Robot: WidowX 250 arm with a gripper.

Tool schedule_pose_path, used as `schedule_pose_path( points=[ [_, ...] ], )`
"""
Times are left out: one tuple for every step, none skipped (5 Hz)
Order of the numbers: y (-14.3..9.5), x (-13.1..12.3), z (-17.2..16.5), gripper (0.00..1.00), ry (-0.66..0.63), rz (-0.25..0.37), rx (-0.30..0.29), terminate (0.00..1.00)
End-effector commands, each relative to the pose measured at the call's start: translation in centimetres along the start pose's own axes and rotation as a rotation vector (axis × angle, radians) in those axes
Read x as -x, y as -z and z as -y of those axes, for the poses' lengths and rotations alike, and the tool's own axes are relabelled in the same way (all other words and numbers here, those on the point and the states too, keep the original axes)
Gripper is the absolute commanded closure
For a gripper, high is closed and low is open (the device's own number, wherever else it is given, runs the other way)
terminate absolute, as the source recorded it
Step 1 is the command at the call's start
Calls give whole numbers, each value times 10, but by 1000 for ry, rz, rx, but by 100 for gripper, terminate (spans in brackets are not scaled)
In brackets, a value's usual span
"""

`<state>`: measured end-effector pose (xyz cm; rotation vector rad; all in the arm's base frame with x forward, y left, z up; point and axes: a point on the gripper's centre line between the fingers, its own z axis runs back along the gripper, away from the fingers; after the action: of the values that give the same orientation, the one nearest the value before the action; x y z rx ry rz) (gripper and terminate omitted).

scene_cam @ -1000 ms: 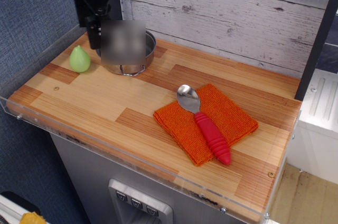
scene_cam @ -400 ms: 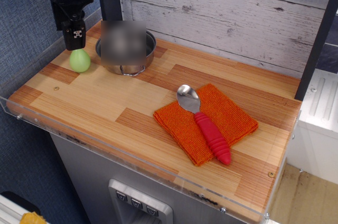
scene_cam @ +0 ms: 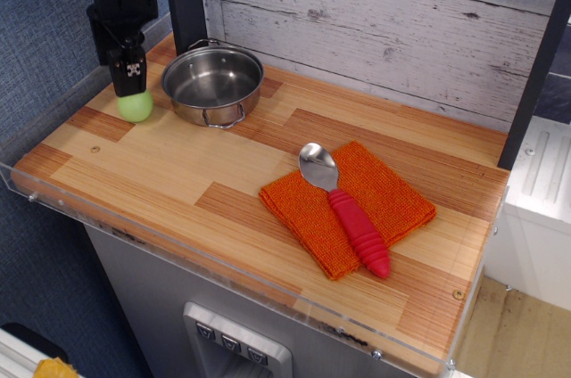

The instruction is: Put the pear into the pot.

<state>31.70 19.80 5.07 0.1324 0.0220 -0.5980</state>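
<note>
The pale-green pear (scene_cam: pixel 136 109) stands on the wooden board at the far left. The empty shiny steel pot (scene_cam: pixel 212 84) sits just to its right, by the back wall. My black gripper (scene_cam: pixel 130 84) points down right over the pear. Its near finger (scene_cam: pixel 129 73) covers the pear's pointed top, so the fingers seem to straddle it, open. The pear still rests on the board.
An orange cloth (scene_cam: pixel 348 204) lies at the middle right with a metal spoon with a red handle (scene_cam: pixel 357 226) on it. A clear plastic lip (scene_cam: pixel 53 204) edges the board's front and left. A grey plank wall (scene_cam: pixel 375 21) stands behind.
The gripper moved from beside the pot leftward to above the pear, then came down so its fingers now cover the pear's top. The pear and pot have not moved.
</note>
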Motion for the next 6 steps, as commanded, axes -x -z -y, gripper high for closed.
schedule_pose_path(
  points=[
    [3,0,-4,0,1,-13,4,0],
    [9,4,-5,0,-3,-29,16,0],
    [13,5,-6,0,2,-35,21,0],
    [19,5,-7,0,9,-52,31,0],
    [21,5,-10,100,14,-28,42,0],
    [22,6,-12,100,15,-11,57,0]
  ],
)
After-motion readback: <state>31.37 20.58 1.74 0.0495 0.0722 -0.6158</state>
